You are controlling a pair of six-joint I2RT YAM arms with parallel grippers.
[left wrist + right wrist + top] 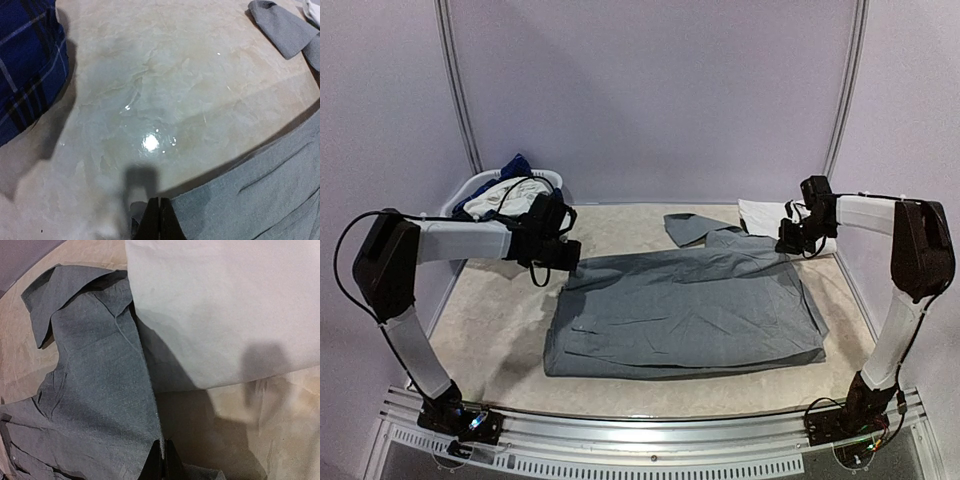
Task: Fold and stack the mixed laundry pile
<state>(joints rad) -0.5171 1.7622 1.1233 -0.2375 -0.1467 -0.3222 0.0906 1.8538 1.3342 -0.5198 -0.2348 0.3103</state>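
Note:
A plain grey T-shirt lies spread across the middle of the table, one sleeve sticking out at the far side. My left gripper is shut on its far left corner, and the grey cloth runs off to the right of the closed fingertips. My right gripper is shut on the shirt's far right edge, which passes between the closed tips. The shirt body hangs to their left. A white piece lies flat just beyond.
A white oval basket stands at the far left with blue plaid cloth and white cloth in it. The plaid shows left of the left gripper. The white piece lies at the far right by the wall.

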